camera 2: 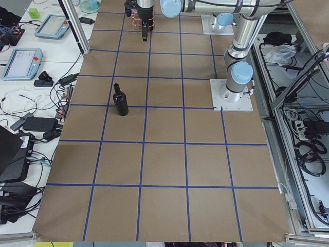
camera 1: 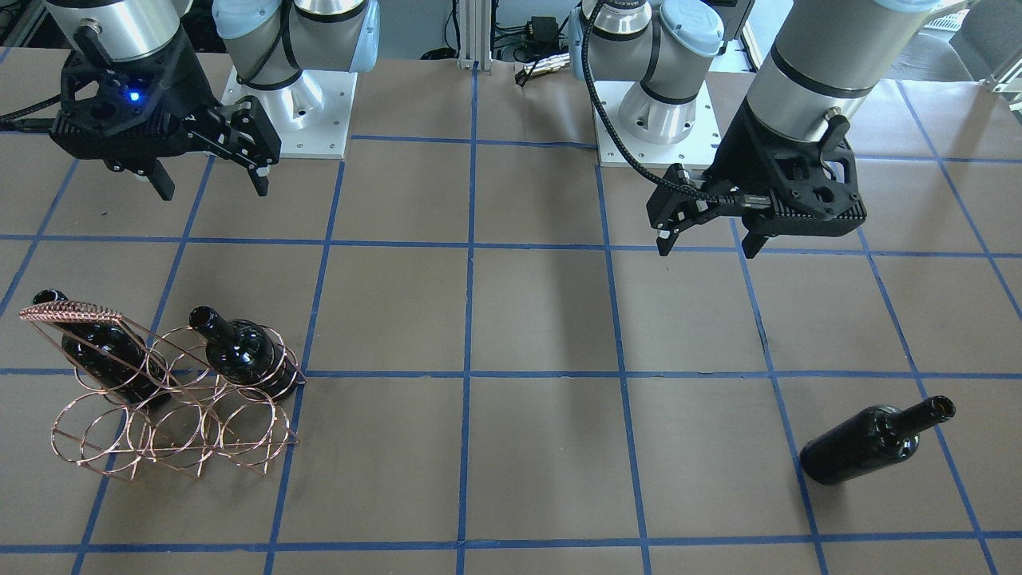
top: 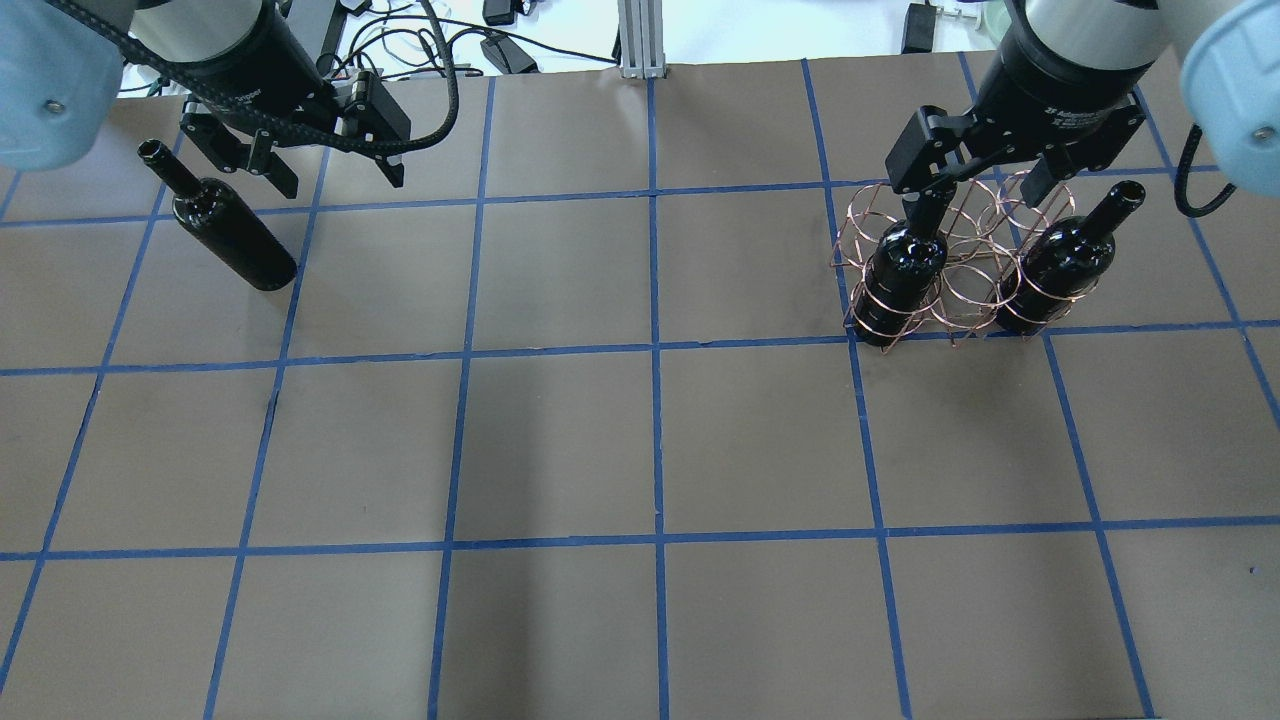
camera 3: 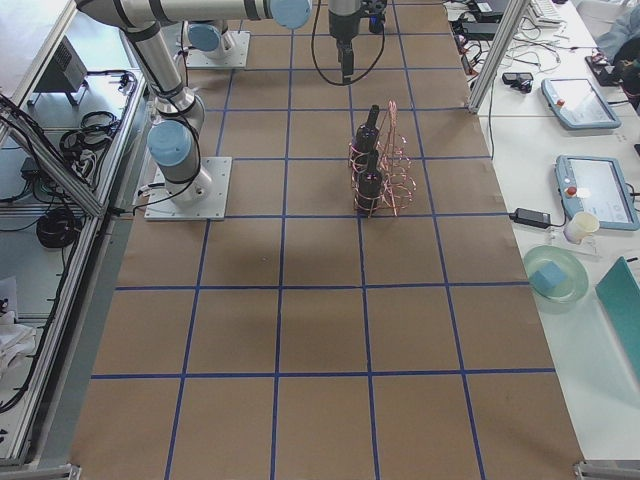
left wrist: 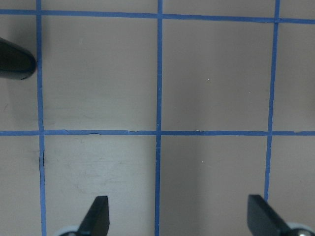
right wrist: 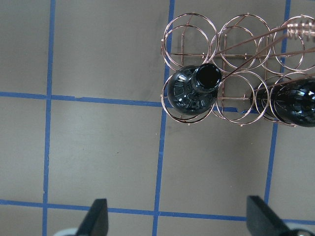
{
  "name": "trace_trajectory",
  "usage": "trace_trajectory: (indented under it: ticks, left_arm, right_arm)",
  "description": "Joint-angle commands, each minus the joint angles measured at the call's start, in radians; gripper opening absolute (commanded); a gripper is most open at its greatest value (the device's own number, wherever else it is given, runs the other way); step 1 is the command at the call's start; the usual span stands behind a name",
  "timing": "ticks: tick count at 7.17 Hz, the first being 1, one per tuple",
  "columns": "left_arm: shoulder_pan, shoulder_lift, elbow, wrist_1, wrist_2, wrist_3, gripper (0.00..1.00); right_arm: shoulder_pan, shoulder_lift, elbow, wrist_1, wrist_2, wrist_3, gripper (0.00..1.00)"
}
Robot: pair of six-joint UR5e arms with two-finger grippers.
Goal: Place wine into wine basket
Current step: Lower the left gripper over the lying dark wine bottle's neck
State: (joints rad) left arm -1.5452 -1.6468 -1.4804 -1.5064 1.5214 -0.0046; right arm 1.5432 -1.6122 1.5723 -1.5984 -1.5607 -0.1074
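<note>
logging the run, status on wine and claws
Left claw and right claw open, empty. Two bottles in wine basket; third bottle stands on table by left claw, ungripped. Nothing between them.

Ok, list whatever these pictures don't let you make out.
Overhead view: the right claw covers the neck of one racked bottle.
Left wrist view: the loose wine bottle is cut by the left edge; only one dark end shows.
Right wrist view: the other racked bottle is cut by the right edge.
Left side view: the wine basket is too small to count its bottles.
</note>
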Motion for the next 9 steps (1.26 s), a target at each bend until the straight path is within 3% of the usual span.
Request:
trace_trajectory:
  ticks: [1,9]
  left_arm:
    - [0.0,0.001,0.0,0.006,0.005,-0.006,1.0]
    - [-0.001,0.004,-0.007,0.041,-0.037,-0.017,1.0]
  right_arm:
    - [0.0,0.0,0.0,0.0,0.001,0.0,1.0]
    - [0.0,0.002,0.0,0.0,0.001,0.0,1.0]
